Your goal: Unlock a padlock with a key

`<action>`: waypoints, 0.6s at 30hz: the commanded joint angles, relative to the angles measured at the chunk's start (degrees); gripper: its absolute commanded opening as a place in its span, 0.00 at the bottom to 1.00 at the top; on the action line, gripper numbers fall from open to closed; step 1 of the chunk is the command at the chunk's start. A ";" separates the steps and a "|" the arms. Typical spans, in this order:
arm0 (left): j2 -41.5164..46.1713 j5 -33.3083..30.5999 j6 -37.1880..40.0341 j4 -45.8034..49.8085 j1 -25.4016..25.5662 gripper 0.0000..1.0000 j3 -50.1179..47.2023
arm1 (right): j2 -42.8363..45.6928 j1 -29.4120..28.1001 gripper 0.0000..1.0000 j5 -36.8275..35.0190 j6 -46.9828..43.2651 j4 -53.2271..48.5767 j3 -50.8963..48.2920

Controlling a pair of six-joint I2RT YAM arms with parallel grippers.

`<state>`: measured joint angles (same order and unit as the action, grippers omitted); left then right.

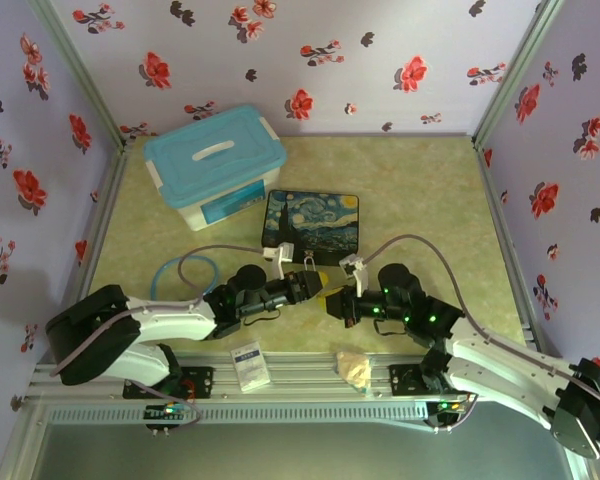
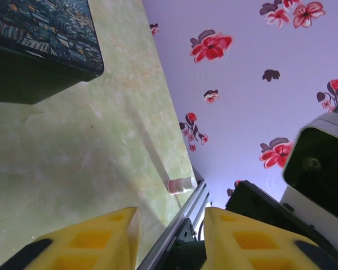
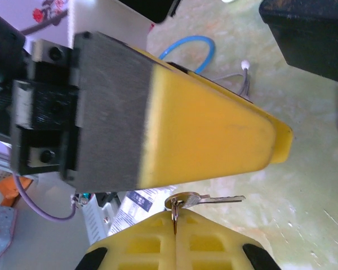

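Two grippers are brought close together on the near side of the painted box. The right gripper is seen with its jaws pressed fully together. The ring of the key is pinched between their tips, so that the thin blade is left sticking out sideways over the green table. The left gripper is held with its jaws apart, and nothing is seen between them. One of its yellow fingers is stretched across the right wrist view, just beside the key. The padlock is found at the near edge of the box, just beyond the two gripper tips, with its silver shackle turned toward the box. Whether it is touched by the left fingers cannot be told. A blue-lidded tub is set just to the left of the box, and a small white vial is laid by the table's metal rail, well apart from the box.
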<state>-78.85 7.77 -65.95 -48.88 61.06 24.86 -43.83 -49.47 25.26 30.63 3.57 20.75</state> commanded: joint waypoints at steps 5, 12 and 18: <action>0.16 2.61 1.96 8.99 0.64 0.49 4.42 | -1.03 0.34 0.00 -2.06 -2.88 -3.26 2.23; -2.41 5.81 4.30 16.73 1.04 0.23 7.84 | -1.67 0.32 0.00 -5.25 -4.51 -5.68 2.69; -4.33 6.75 5.89 20.85 1.06 0.07 9.44 | -1.56 0.25 0.00 -7.72 -5.56 -7.85 3.09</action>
<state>-82.17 12.84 -62.46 -32.21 61.78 32.77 -45.76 -49.50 20.23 26.92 -3.36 21.69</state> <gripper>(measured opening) 0.103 0.049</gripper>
